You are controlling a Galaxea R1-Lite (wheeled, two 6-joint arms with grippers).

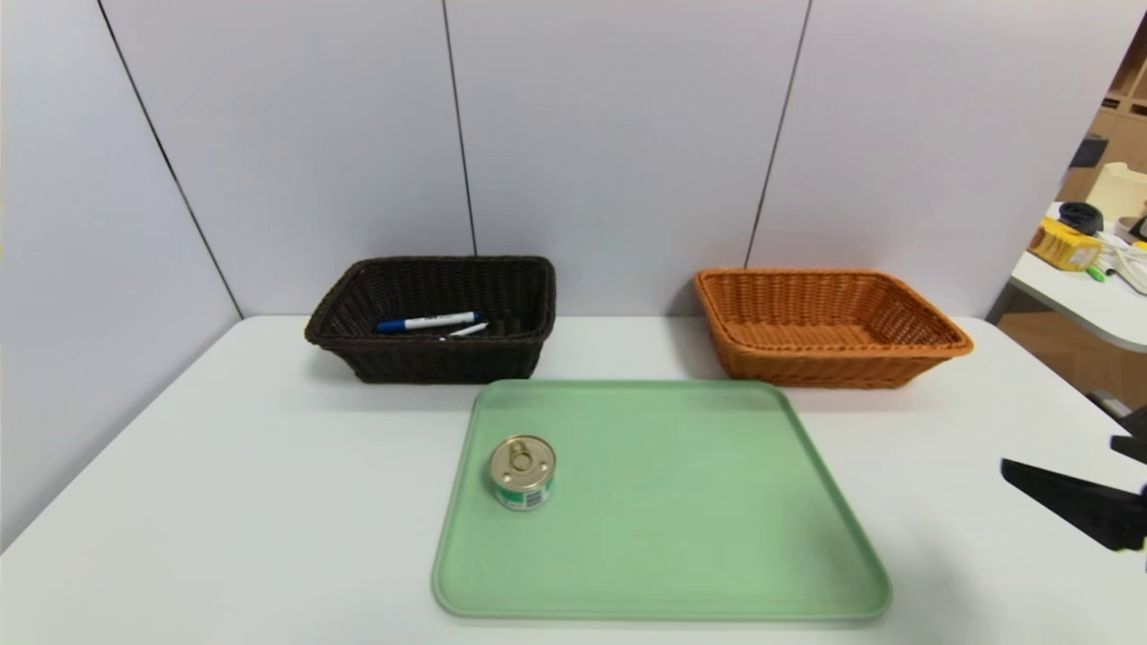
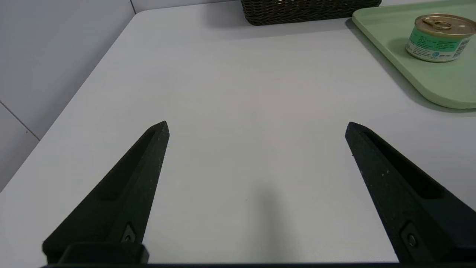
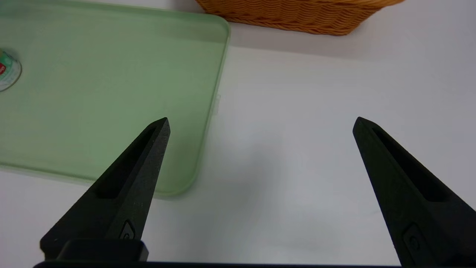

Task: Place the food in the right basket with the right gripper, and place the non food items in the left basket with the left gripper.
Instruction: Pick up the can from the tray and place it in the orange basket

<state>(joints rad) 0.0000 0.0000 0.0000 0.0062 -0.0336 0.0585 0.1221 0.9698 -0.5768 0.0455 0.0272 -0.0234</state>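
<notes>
Nearest the head camera lies the white table (image 1: 224,502), the largest thing in view, with grey wall panels behind it. On it sits a pale green tray (image 1: 681,502), set in front of the two baskets. At the back right stands the orange-tan basket (image 1: 829,327), with nothing visible inside it. At the back left stands the dark brown basket (image 1: 430,318), and inside it lie the blue-capped marker (image 1: 428,322) and, just beside it, the thin white pen (image 1: 468,330). At the right edge of the head view, over the table and apart from the tray, is the right gripper (image 3: 260,123), its two black fingers spread wide with only the tray's near corner and bare table between them. Outside the head view, the left gripper (image 2: 256,124) is likewise wide apart over bare table, holding nothing. The tin can (image 1: 521,472) is upright on the left part of the tray, gold pull-tab lid up.
</notes>
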